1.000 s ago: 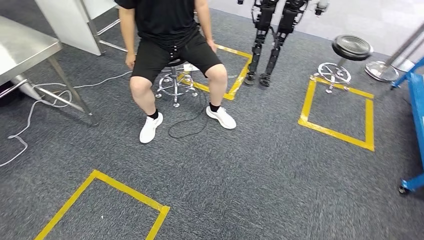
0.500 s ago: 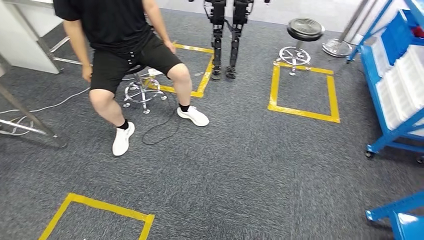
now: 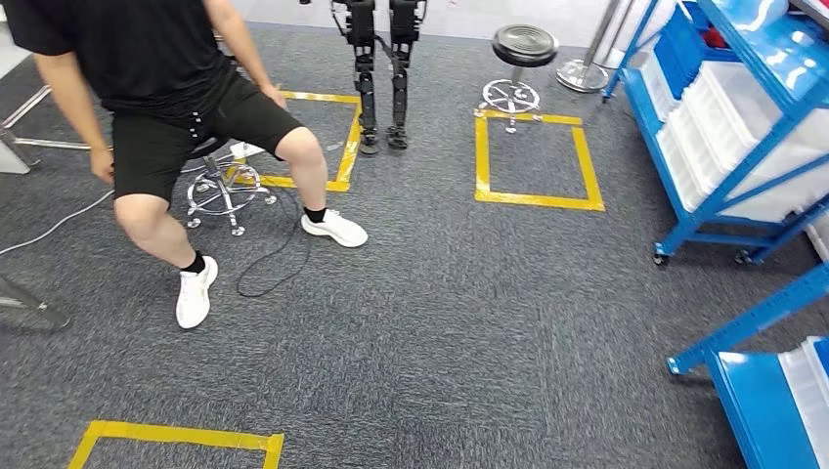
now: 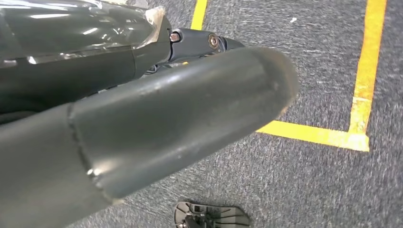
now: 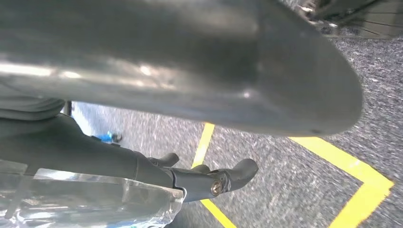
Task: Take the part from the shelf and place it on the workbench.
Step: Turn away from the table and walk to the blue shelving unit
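The whole scene has slid leftward across the head view since a second ago, which reads as the robot turning to its right rather than anything on the floor shifting: the blue metal shelf rack on castors [image 3: 728, 147], a sliver at the picture's edge before, now stands broad along the right side, loaded with white and blue plastic bins [image 3: 719, 122]. The seated person in black shirt and shorts [image 3: 156, 107] on a chrome wheeled stool [image 3: 220, 186] has drifted to the left edge, and the yellow tape square on the grey carpet [image 3: 533, 156] now lies near the rack's foot, beside a black round stool [image 3: 523, 49] and a second dark legged robot [image 3: 381, 68]. The left hand [image 4: 142, 118] and right hand [image 5: 190, 71] hang over carpet and tape lines; each seems to hold nothing, though how far the fingers are spread I cannot tell from these close, blurred views. The part itself cannot be picked out; presumably it sits in one of the rack's bins. The step in hand looks like the approach to the shelf, early in the task. Next, I judge, the robot needs to finish turning, close on the rack, and raise a hand toward the right bin.
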Available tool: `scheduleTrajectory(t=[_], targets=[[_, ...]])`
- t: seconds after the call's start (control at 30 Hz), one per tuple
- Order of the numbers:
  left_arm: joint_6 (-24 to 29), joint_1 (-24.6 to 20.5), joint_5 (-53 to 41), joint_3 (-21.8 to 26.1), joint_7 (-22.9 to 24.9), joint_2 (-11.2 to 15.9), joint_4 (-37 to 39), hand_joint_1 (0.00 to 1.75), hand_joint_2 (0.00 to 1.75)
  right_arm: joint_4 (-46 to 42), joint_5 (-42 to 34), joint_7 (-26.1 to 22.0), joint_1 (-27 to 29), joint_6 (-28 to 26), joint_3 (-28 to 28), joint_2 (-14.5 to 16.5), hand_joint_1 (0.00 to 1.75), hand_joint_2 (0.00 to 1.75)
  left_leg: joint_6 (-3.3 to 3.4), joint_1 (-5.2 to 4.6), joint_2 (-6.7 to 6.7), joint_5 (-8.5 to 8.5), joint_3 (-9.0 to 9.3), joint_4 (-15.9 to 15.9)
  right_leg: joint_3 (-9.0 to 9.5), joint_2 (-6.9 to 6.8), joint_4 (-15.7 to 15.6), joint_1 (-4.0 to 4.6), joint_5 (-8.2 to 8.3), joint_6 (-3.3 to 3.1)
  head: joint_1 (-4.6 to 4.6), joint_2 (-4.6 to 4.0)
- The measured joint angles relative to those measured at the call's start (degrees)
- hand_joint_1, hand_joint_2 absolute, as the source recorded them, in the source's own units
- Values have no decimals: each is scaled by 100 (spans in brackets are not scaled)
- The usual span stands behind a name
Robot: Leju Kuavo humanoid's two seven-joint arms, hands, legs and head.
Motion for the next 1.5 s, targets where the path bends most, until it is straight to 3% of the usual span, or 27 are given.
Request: scheduleTrajectory(t=[0.03,0.07,0.13,0.17,0.2,0.27,0.33,0.37,0.43,0.5,0.53,0.57,0.6,0.7,0.77,0.83,0.87,0.93,1.0,1.07,1.13,1.2,1.27,1.33,1.37,1.43,1.5], targets=[[5,1,3,0,7,-2,0,0,0,1,9,3,3,1,0,2,0,0,0,-14,75,-1,-3,1,-85,-21,191,-4,-52,22,-1,0],[20,-1,9,0,19,-4,0,0,0,1,28,8,9,5,0,3,0,0,-2,-23,147,-4,-3,2,-56,-38,164,-9,-17,59,-1,0],[78,-5,20,2,54,-12,0,0,0,2,98,16,12,28,1,2,0,0,-18,-25,275,-14,13,2,316,-162,-491,-15,231,141,0,0],[112,-5,26,4,69,-14,0,0,0,1,139,17,1,49,3,2,0,0,-38,-35,332,-27,29,4,529,-306,-888,-3,362,148,-1,0],[143,-2,34,10,77,-17,0,0,0,1,177,17,-16,71,8,3,0,0,-70,-46,387,-46,50,5,697,-425,-1185,24,460,122,-2,0],[178,1,60,27,66,-29,-1,0,0,1,223,13,-40,114,21,1,0,0,-146,-67,497,-77,106,-8,781,-517,-1390,93,538,2,-8,0],[179,-9,64,42,26,-52,-4,0,0,2,225,6,-37,137,28,-10,0,0,-220,-49,567,-106,157,-16,785,-379,-1424,76,574,-111,-14,0],[173,-12,52,45,7,-61,-5,0,0,2,215,3,-34,142,28,-18,0,0,-249,-32,487,-171,147,45,807,-316,-1445,44,594,-158,-19,0],[158,1,24,48,-13,-75,-3,0,0,2,198,-7,-32,142,27,-33,0,0,-282,-1,161,-473,-32,489,848,-185,-1475,-15,636,-266,-40,0],[148,35,12,48,-16,-85,3,0,0,2,192,-14,-33,143,26,-40,0,0,-289,4,-85,-818,-374,1202,836,-39,-1473,34,649,-329,-49,0],[144,51,10,48,-16,-87,4,0,0,2,188,-16,-29,143,26,-40,0,0,-290,3,-128,-872,-506,1440,835,49,-1470,55,651,-335,-48,0],[138,62,3,48,-16,-87,4,0,0,2,181,-16,-21,143,26,-43,0,0,-287,4,-145,-805,-552,1479,838,137,-1466,72,650,-337,-48,0],[131,67,-7,48,-16,-88,4,0,0,2,174,-15,-13,143,26,-46,0,0,-279,5,-164,-628,-493,1297,846,226,-1459,81,649,-336,-48,0],[112,67,-28,48,-16,-92,8,0,0,2,181,-15,-14,140,26,-50,0,0,-240,19,-481,-82,-67,256,827,462,-1422,102,650,-310,-45,0],[111,59,-27,49,-14,-97,10,0,0,2,220,-15,-17,140,26,-48,0,0,-200,-10,-588,-47,3,56,764,580,-1414,101,669,-249,-42,0],[115,49,-26,50,-14,-114,4,0,0,2,257,-15,-5,141,27,-56,0,0,-119,-29,-456,-4,23,-7,700,657,-1418,88,691,-173,-43,0],[117,45,-27,50,-17,-125,2,0,0,2,268,-15,1,142,28,-62,0,0,-73,-27,-393,26,50,-64,662,592,-1374,90,672,-149,-42,0],[115,41,-34,50,-23,-144,0,0,0,2,282,-15,-8,145,28,-75,0,0,0,-12,-238,83,98,-172,460,294,-984,98,467,-155,-20,0],[108,51,-43,50,-25,-146,1,0,0,2,281,-15,-24,150,28,-78,0,0,20,-31,-56,90,105,-196,80,45,-251,70,140,-159,-3,0],[98,59,-46,50,-25,-149,2,0,0,2,262,-7,-14,152,28,-84,0,0,4,-32,115,79,102,-194,-97,-27,116,9,37,-85,-4,0],[85,60,-48,50,-25,-150,2,0,0,2,243,7,8,153,28,-96,0,0,-39,-12,251,55,119,-188,188,-121,-388,-72,252,57,-3,0],[73,63,-48,50,-24,-143,2,0,0,2,236,13,3,153,28,-103,0,0,-127,-12,372,5,157,-169,618,-388,-1150,-111,510,145,-2,0],[48,66,-37,51,-37,-133,2,0,0,2,233,13,-13,154,28,-102,0,0,-228,-21,482,-48,210,-157,790,-524,-1444,-87,618,88,-23,0],[6,53,-8,52,-75,-138,-1,0,0,2,229,13,-10,155,26,-119,0,0,-315,12,587,-73,275,-180,777,-401,-1439,-50,628,-29,-43,0],[-13,41,4,54,-97,-142,-4,0,0,2,225,15,0,155,24,-134,0,0,-352,42,566,-105,294,-165,781,-334,-1444,-48,629,-75,-45,0],[-50,29,15,55,-139,-150,-8,0,0,2,216,20,3,155,18,-157,0,0,-385,80,309,-349,160,171,812,-206,-1457,-62,642,-169,-59,0],[-109,47,15,55,-175,-153,-6,0,0,2,193,14,-2,155,8,-162,0,0,-354,73,-8,-724,-215,929,810,-77,-1458,-24,649,-234,-75,0]])
